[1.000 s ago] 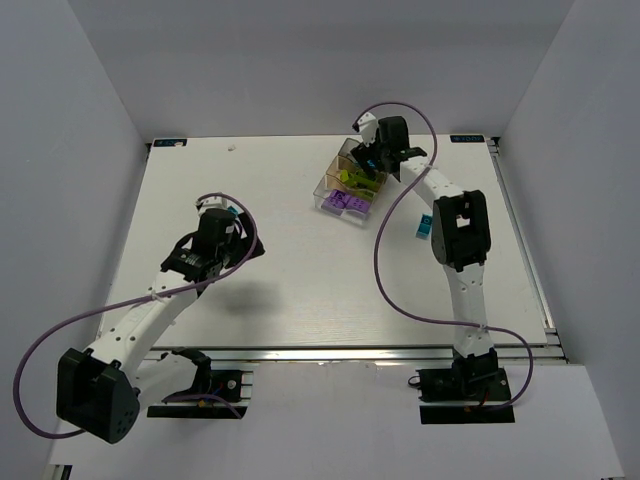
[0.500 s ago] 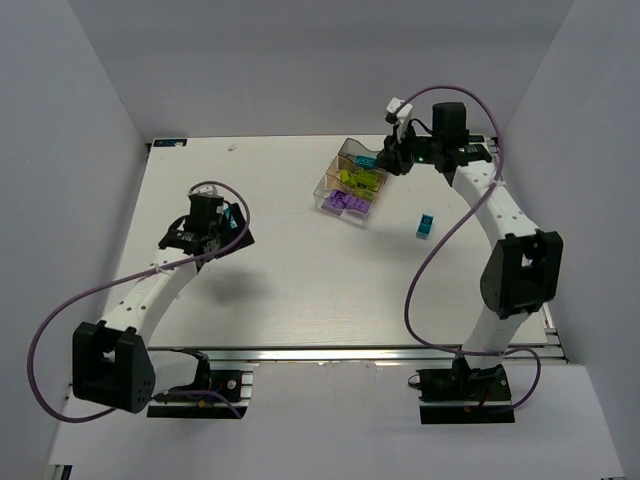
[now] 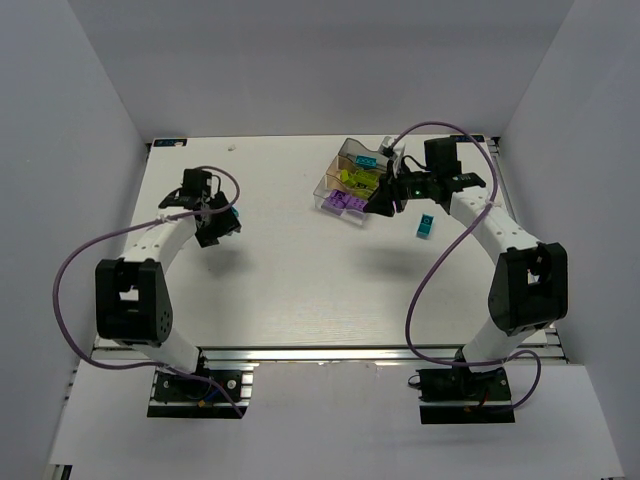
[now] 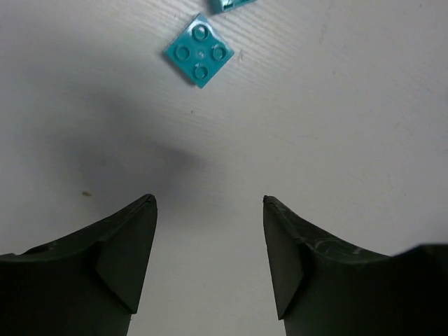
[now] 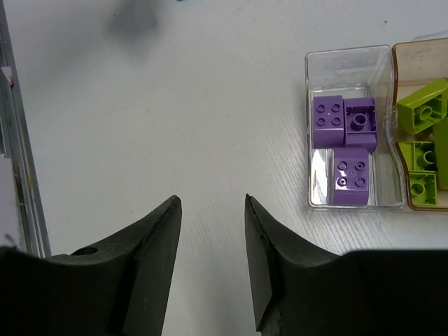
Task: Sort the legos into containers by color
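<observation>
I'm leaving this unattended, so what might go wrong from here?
1. The teal brick sits diagonal to the open left gripper, so a pinch may catch its corners and twist it loose.
2. A second teal piece lies close by and may get knocked.
3. The open right gripper hovers near the tray; a low sweep might shove it.

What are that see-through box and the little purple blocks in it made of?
The box looks like clear glossy plastic: the table shows through it. The purple blocks look like moulded plastic, opaque and smooth, with round studs and even colour.
</observation>
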Robot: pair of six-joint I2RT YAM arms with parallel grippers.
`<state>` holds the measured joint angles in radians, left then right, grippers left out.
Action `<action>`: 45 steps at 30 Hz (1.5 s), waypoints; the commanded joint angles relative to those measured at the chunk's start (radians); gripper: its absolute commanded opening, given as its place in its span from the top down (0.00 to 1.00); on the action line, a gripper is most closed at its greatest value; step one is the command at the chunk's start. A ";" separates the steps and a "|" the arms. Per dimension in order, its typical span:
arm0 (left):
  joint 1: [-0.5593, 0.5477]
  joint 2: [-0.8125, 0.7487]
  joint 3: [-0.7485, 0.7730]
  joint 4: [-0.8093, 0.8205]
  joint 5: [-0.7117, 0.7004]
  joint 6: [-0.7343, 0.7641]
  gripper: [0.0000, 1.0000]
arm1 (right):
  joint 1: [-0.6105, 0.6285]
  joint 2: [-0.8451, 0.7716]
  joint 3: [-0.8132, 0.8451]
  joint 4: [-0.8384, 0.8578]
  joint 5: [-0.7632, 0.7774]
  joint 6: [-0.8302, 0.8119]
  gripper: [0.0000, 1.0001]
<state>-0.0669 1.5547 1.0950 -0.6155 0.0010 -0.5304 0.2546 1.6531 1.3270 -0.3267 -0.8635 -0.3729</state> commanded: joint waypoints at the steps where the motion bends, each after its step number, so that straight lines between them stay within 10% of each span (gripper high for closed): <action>1: 0.004 0.050 0.100 -0.024 0.013 0.050 0.27 | -0.005 -0.053 -0.006 0.060 -0.023 0.035 0.53; 19: 0.004 0.376 0.318 -0.041 -0.151 0.434 0.30 | -0.003 -0.042 -0.003 0.086 -0.037 0.077 0.47; 39: 0.003 0.426 0.272 0.123 -0.061 0.500 0.39 | -0.003 -0.042 -0.009 0.061 -0.025 0.088 0.47; 45: 0.004 0.421 0.263 0.145 -0.039 0.471 0.56 | -0.005 -0.049 -0.017 0.061 -0.023 0.086 0.47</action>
<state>-0.0669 1.9755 1.3682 -0.5049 -0.0658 -0.0471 0.2546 1.6444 1.3125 -0.2665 -0.8742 -0.2939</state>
